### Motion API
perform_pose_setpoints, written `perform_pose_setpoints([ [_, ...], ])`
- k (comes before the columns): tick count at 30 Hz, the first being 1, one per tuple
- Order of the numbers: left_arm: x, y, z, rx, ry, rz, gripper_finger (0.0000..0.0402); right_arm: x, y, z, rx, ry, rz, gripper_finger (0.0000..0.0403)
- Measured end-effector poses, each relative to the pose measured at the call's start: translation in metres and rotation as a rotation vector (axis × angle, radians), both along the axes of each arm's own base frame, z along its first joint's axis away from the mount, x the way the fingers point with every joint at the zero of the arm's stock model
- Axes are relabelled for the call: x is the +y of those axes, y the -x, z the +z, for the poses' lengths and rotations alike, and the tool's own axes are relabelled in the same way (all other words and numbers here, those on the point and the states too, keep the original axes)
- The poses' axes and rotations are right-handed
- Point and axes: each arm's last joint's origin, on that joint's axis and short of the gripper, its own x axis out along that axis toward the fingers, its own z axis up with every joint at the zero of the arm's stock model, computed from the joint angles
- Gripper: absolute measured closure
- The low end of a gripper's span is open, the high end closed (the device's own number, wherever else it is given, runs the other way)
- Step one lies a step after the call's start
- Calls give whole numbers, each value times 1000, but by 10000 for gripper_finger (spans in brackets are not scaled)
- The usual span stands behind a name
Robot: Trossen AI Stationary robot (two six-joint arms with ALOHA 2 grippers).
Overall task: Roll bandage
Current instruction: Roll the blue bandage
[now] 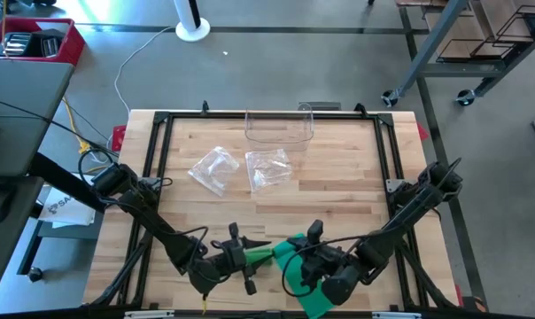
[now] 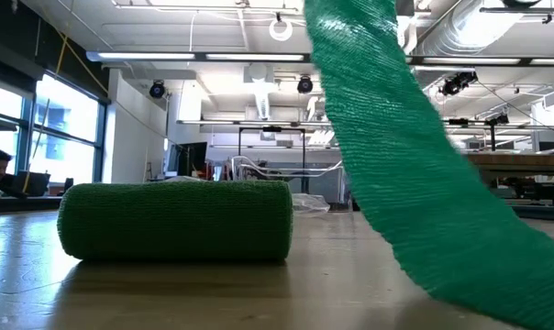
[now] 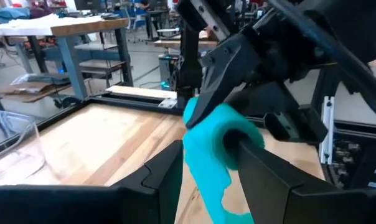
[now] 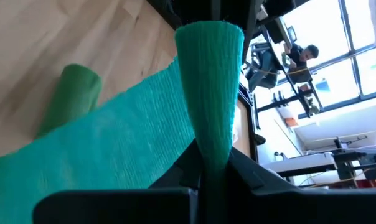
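Observation:
A green elastic bandage runs as a loose strip (image 1: 314,297), separate from a roll, which lies on its side on the table near the front edge, up to both grippers. The roll also shows in the right wrist view (image 4: 76,87). My left gripper (image 1: 250,257) and my right gripper (image 1: 305,259) meet nose to nose above the table's near middle, the right one shut on the bandage's raised end (image 1: 272,252), the left one part open around it. In the low view the strip (image 2: 396,156) slants down from the top of the picture to the table. My left gripper has the bandage's bunched, partly curled end (image 3: 216,146) between its two fingers (image 3: 166,180), coming level from the table's left. That end is clear of the table. How many layers it holds I cannot tell. My right gripper pinches a folded loop of the bandage (image 4: 210,143) between its two fingers, coming from the table's right. The fold (image 4: 210,56) stands out beyond the fingertips. The strip (image 4: 113,143) falls away slack, away from the roll on the table.
A clear plastic container (image 1: 279,128) stands at the far middle. Two clear plastic bags (image 1: 213,168) (image 1: 269,168) lie in front of it. Black frame rails (image 1: 157,168) run along the table's sides. Bare wood lies between the bags and the grippers.

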Motion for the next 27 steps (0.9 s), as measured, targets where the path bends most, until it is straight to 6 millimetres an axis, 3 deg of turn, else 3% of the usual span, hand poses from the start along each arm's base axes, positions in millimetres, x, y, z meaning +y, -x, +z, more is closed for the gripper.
perform_pose_setpoints([
  [21,17,-14,-1,5,56,-17,259,2,-1,1,2,27,28,381],
  [27,21,-17,-4,49,41,-64,302,3,-1,0,39,-16,79,358],
])
